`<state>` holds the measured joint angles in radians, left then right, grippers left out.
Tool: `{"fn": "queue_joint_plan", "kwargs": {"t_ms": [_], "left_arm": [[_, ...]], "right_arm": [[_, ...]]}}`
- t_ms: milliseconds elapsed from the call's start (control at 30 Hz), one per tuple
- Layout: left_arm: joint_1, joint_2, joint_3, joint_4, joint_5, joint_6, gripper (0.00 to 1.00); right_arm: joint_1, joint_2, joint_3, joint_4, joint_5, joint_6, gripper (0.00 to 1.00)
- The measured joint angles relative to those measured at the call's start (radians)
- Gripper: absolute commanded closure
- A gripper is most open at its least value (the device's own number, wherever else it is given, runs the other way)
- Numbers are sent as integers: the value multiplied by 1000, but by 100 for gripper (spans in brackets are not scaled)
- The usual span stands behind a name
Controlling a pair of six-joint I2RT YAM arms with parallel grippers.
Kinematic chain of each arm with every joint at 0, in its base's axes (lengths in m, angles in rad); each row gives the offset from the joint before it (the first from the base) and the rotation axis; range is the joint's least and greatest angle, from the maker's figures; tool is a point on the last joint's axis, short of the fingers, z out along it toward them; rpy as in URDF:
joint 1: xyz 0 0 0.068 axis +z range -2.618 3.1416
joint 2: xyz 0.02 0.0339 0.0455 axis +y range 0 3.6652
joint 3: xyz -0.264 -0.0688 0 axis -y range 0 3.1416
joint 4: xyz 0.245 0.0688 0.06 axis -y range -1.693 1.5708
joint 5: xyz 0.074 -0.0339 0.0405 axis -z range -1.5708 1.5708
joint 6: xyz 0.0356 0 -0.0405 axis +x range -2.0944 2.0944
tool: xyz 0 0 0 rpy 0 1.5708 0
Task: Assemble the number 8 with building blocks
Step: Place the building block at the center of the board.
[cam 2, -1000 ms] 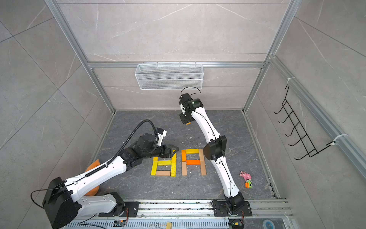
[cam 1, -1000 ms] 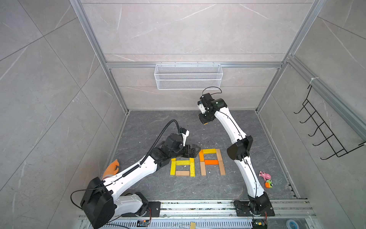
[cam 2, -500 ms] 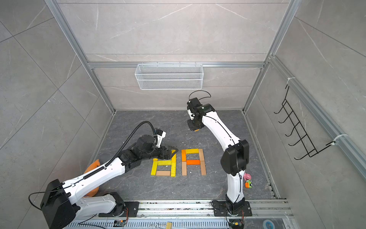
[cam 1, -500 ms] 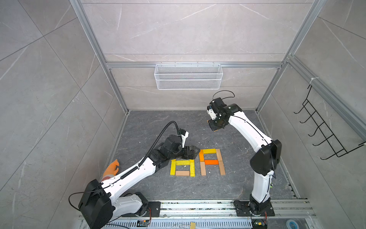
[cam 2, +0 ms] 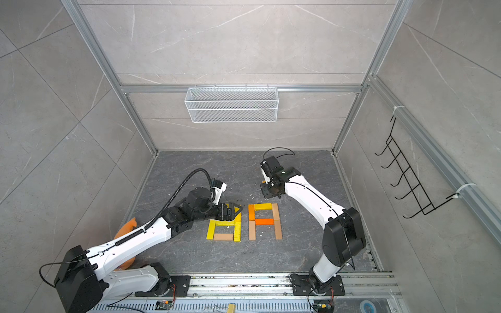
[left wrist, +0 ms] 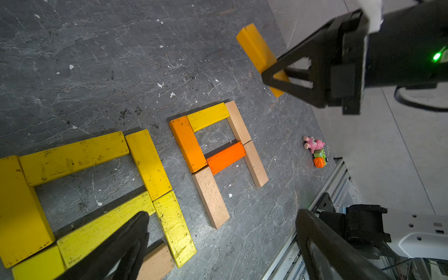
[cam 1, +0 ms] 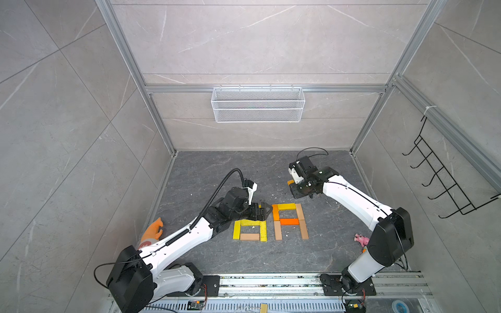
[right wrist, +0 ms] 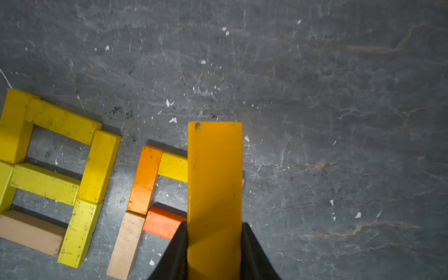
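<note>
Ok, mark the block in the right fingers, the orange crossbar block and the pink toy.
Held amber block [right wrist: 215, 181]: right wrist view, face centre.
Orange crossbar block [left wrist: 226, 157]: left wrist view, top face centre.
Pink toy [left wrist: 314, 144]: left wrist view, body.

Top views: high over the front rail at 6 o'clock, tilted down toward the back wall at 12 o'clock; far, covering the whole surface.
Left wrist: low, near, facing about 3 o'clock across the laid building blocks to the right hand.
Right wrist: close above the surface, looking down along its amber building block.
Shared: all four show the laid building blocks.
</note>
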<state>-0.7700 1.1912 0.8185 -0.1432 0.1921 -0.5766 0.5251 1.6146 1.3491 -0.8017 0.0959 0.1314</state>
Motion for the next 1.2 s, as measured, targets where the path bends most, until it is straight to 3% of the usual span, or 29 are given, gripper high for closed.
{"fn": "queue_joint_plan", "kwargs": {"t_ms": [300, 600, 867, 1200], "left_arm": [[0, -43, -12, -14, -17, -1, 3], [-1, -93, -51, -62, -33, 1, 2], [-1, -131, -76, -77, -33, 1, 2], [-1, -142, -92, -82, -32, 1, 2]], "right_arm": [[139, -218, -322, 97, -5, 92, 76], [406, -401, -572, 120, 54, 267, 77], [650, -388, -624, 118, 117, 418, 76], [737, -312, -665, 136, 114, 549, 73]]}}
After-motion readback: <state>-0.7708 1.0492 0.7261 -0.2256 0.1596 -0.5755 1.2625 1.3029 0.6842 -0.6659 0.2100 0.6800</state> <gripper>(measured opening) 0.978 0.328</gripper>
